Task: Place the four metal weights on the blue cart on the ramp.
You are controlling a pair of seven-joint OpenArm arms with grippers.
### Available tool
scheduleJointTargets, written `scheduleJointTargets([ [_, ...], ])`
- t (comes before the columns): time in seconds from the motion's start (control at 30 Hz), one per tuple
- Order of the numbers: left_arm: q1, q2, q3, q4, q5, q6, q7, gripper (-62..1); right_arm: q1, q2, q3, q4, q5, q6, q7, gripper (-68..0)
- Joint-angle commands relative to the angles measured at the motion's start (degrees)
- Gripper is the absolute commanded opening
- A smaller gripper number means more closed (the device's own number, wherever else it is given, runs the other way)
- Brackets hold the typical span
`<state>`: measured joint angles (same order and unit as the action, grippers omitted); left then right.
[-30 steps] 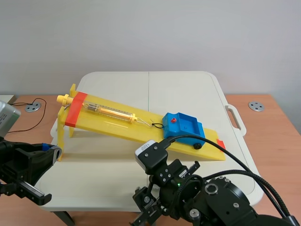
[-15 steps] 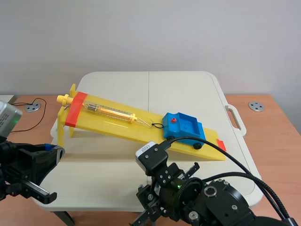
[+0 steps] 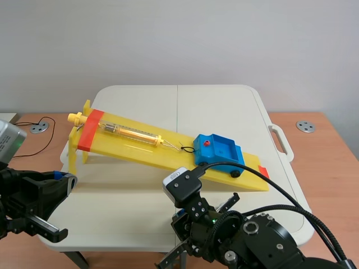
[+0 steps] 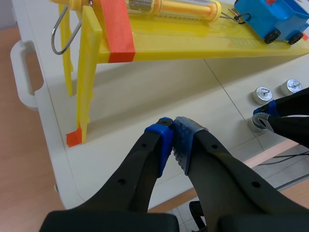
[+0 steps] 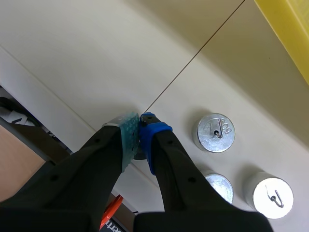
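L gripper (image 4: 174, 137) hangs low over the near L corner of the white table (image 3: 146, 101). Its blue pads are pressed together w/ nothing btwn them, and it is well apart from the weights.

Next comes the yellow ramp (image 3: 140, 147). Its high end is at L and it slopes down to the R, w/ a spring scale (image 3: 130, 133) lying along it. A blue cart (image 3: 220, 151) sits near the ramp's low end, hooked to the scale. Its tray is open-topped, and its long axis follows the slope.

R gripper (image 5: 140, 126) points down at the table's near edge. Its pads are closed to a slit over 1 weight (image 4: 259, 123), prob. pinching its top hook, though the hook itself is hidden. Just beside it stand a 2nd weight (image 5: 216, 133), a 3rd weight (image 5: 219, 187) and a 4th weight (image 5: 269, 194), all upright w/ hooks on top.

Key relation: the cart lies ahead of the R gripper, up-table and higher, past the ramp's near edge. The R arm is far nearer than the L. The next move likely needs a lift, then a carry fwd over the tray.
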<state>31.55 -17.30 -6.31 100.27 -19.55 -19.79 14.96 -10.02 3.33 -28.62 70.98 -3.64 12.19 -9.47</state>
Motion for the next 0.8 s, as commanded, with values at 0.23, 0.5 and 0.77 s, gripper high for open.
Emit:
scheduleJointTargets([
  [0.23, -1.11, 0.37, -0.74, 3.39, -3.34, -1.88, -5.90, -58.0, 0.20, 5.09, 1.55, 17.92, 4.33, -2.78, -0.17, -66.9],
  [0.5, -1.11, 0.26, -0.74, 3.39, -3.34, -1.88, -5.90, -58.0, -8.61, 9.92, 6.86, 32.09, 11.41, -2.73, -2.25, -66.9],
  [0.77, -1.11, 0.26, -0.74, 3.39, -3.34, -1.88, -5.90, -58.0, -13.70, 10.45, 16.61, 42.49, 22.60, -2.32, -4.11, -66.9],
])
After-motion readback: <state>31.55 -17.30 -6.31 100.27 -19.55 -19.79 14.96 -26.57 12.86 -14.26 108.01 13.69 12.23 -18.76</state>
